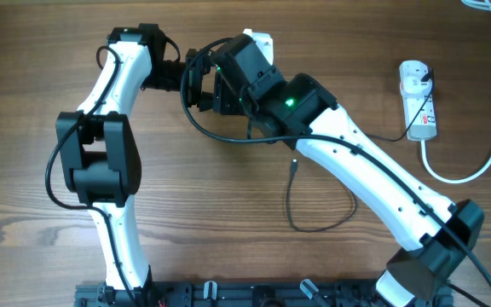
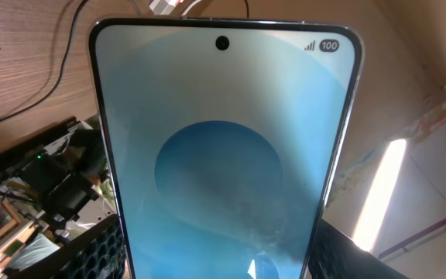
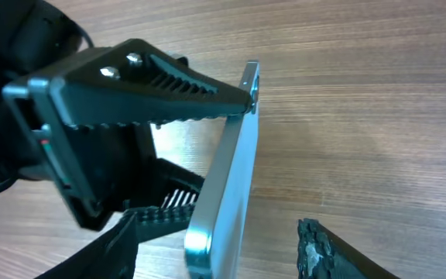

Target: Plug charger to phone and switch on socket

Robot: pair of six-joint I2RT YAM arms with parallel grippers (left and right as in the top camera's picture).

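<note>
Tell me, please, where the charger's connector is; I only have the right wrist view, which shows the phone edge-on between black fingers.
Observer: The charger's connector tip lies loose on the table, beside the right arm, plugged into nothing.
Operator: Thank you. Is the phone's screen on?
Observer: Yes; the left wrist view shows the phone lit blue, with a signal icon at the top.
Operator: And where is the socket?
Observer: The socket lies towards the right side of the table, apart from both arms, with a white cord running off it.
</note>
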